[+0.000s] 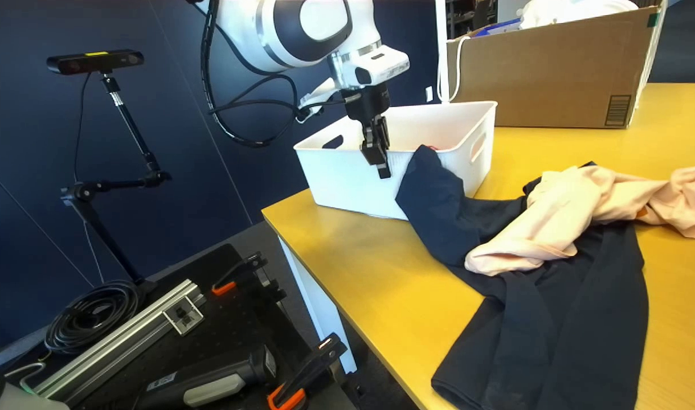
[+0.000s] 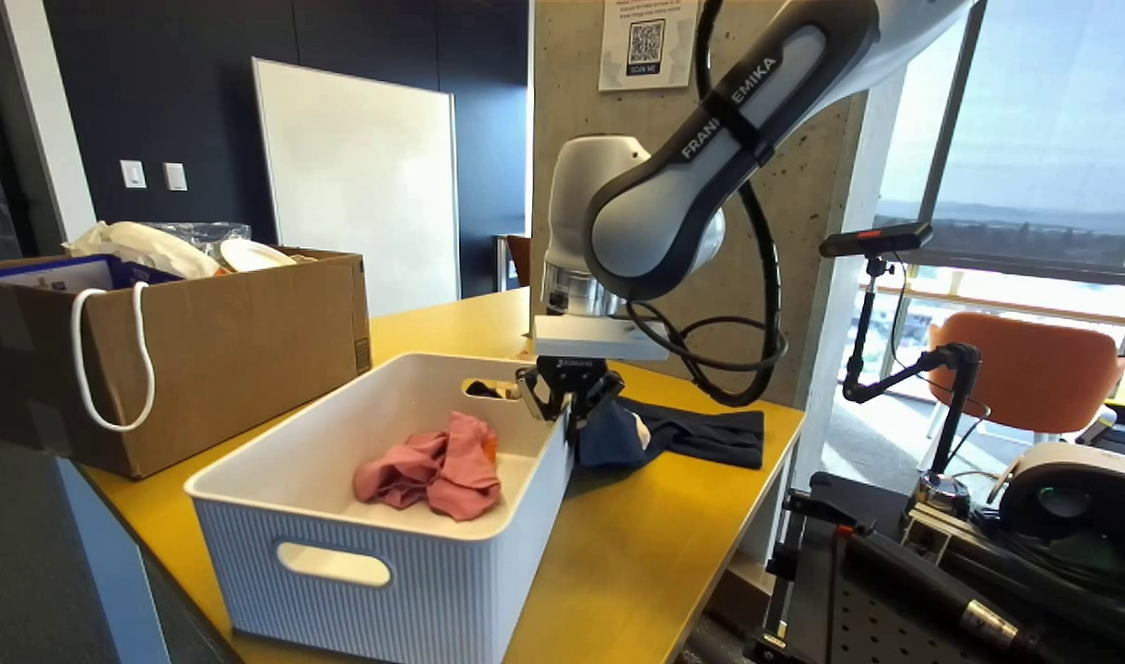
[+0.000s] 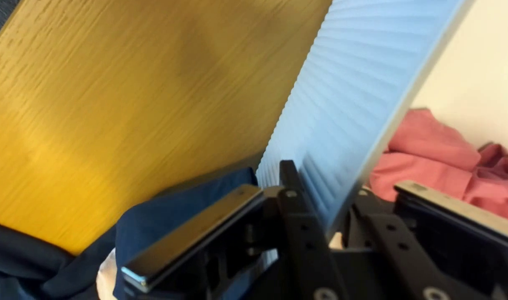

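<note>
My gripper (image 2: 572, 433) reaches down over the long side of a white ribbed bin (image 2: 341, 599). In the wrist view the bin wall (image 3: 345, 116) runs between the fingers, which are closed in around it. One finger (image 3: 288, 175) lies along the outer face; the opposite fingertip is hidden behind the wall. Inside the bin is a crumpled pink cloth (image 2: 433, 470). A navy garment (image 1: 575, 330) spreads over the yellow table, one part bunched up against the bin beside the gripper (image 1: 383, 168). Across that garment lies a twisted peach cloth (image 1: 558, 216).
Beyond the bin stands a large cardboard box (image 1: 547, 74) with packed items and a white cord handle. A black bench (image 1: 250, 324) near the table edge carries clamps, a metal rail, coiled cable (image 1: 94, 316) and a camera on a jointed stand (image 1: 97, 61).
</note>
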You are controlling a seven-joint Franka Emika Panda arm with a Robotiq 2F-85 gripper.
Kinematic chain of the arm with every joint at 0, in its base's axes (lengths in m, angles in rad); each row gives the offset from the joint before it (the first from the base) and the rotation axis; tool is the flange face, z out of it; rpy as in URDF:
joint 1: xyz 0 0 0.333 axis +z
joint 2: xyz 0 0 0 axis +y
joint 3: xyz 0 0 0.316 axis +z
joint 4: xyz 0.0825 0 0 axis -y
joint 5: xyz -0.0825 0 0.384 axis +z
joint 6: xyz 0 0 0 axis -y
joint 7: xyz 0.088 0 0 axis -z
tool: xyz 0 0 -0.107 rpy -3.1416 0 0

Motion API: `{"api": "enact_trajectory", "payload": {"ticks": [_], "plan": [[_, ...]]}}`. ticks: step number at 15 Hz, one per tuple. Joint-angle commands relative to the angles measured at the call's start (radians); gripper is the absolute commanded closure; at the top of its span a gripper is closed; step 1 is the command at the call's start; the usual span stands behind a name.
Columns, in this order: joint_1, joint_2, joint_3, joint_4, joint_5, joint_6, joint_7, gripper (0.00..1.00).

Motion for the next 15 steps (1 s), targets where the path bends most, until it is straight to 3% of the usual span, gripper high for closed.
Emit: {"api": "enact_trajectory", "payload": {"ticks": [1, 8, 11, 15], "plan": [[-0.03, -0.012, 0.027, 0.005, 0.03, 0.003, -0.145, 0.97], [-0.061, 0.006, -0.007, 0.055, 0.018, -0.045, -0.321, 0.99], [-0.07, 0.022, -0.024, 0.142, -0.004, -0.114, -0.394, 0.99], [-0.108, 0.044, 0.007, 0.268, 0.019, -0.194, -0.598, 0.99]]}}
